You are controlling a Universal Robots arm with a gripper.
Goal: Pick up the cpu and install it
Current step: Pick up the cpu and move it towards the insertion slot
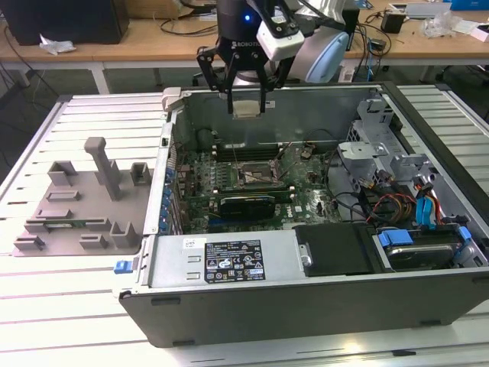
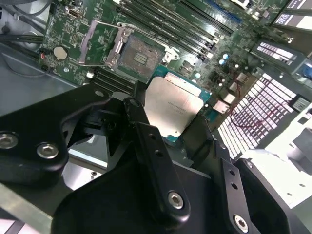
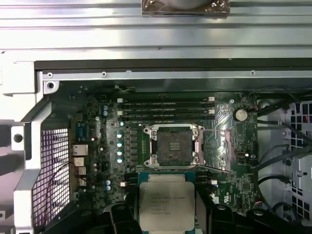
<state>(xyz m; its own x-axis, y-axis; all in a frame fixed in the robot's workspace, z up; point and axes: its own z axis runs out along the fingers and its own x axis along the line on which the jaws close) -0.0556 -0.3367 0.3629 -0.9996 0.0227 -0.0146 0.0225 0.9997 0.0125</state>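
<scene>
Above the case (image 1: 306,313), the pincer (image 1: 246,108) pinches the cpu (image 2: 173,109); the socket (image 3: 173,145) lies open.

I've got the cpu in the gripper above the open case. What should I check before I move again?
1. Grip: the gripper is shut on the cpu, with fingers on opposite edges. Ok.
2. Socket empty: its contact field is bare. Ok.
3. Load plate open: it is swung aside, beside the socket. Ok.
4. Cables clear of the socket: they lie off to one side. Ok.
5. Cpu over the socket: in both wrist views it is offset from the socket, not above it. Not ok.
6. Cpu corner mark matched to the socket: cannot tell.
</scene>
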